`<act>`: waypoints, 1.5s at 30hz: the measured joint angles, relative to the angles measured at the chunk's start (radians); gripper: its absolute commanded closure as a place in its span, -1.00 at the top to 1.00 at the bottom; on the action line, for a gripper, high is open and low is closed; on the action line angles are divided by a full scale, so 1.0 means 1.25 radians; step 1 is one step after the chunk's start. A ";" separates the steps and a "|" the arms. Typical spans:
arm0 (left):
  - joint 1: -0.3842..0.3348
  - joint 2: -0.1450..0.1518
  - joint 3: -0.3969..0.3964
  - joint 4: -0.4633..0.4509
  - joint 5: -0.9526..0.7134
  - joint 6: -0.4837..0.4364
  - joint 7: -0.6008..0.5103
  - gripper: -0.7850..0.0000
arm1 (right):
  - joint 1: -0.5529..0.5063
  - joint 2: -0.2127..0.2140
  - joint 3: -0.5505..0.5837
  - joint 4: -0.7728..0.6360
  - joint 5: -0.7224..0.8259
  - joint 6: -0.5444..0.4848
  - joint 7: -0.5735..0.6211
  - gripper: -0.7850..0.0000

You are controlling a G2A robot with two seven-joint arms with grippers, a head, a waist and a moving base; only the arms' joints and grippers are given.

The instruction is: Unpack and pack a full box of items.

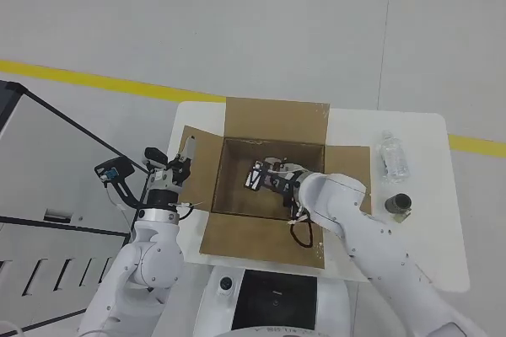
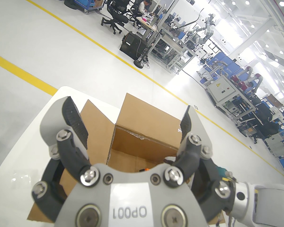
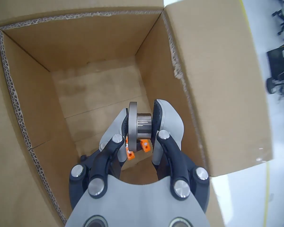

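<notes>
One cardboard box (image 1: 275,126) sits open toward the table's (image 1: 422,253) left edge; unpacking seems underway. The left gripper (image 1: 183,160) gapes empty by the box's left flap. The right gripper (image 3: 141,113), inside, pinches a flanged metal hub (image 3: 133,124) above orange clips (image 3: 130,154). Next it probably needs a straight lift, clearing the walls.

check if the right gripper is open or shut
Shut: the right gripper clamps a metal flanged part inside the cardboard box.

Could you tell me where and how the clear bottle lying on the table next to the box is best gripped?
Probably across the middle of the clear bottle, coming straight down from above: it lies on its side on the table, so its round body offers two opposite flanks to pinch.
</notes>
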 measured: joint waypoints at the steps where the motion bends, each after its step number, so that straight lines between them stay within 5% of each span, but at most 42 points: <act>1: 0.000 0.000 0.000 0.000 0.000 0.000 0.000 1.00 | -0.004 0.001 -0.004 -0.032 -0.028 0.005 0.007 -1.00; 12: 0.000 0.000 0.000 0.000 0.000 0.000 0.000 1.00 | -0.123 0.027 0.003 -0.315 -0.351 0.034 0.099 -1.00; 20: 0.000 0.000 0.000 0.000 0.000 0.000 0.000 1.00 | -0.283 0.057 0.192 -0.446 -0.445 0.015 0.136 -1.00; 31: 0.000 0.000 0.000 0.000 0.000 0.000 0.000 1.00 | -0.496 0.077 0.411 -0.450 -0.450 0.040 0.046 -1.00; 45: 0.000 0.000 0.000 0.000 0.000 0.000 0.000 1.00 | -0.497 0.079 0.416 -0.443 -0.475 0.057 0.003 -1.00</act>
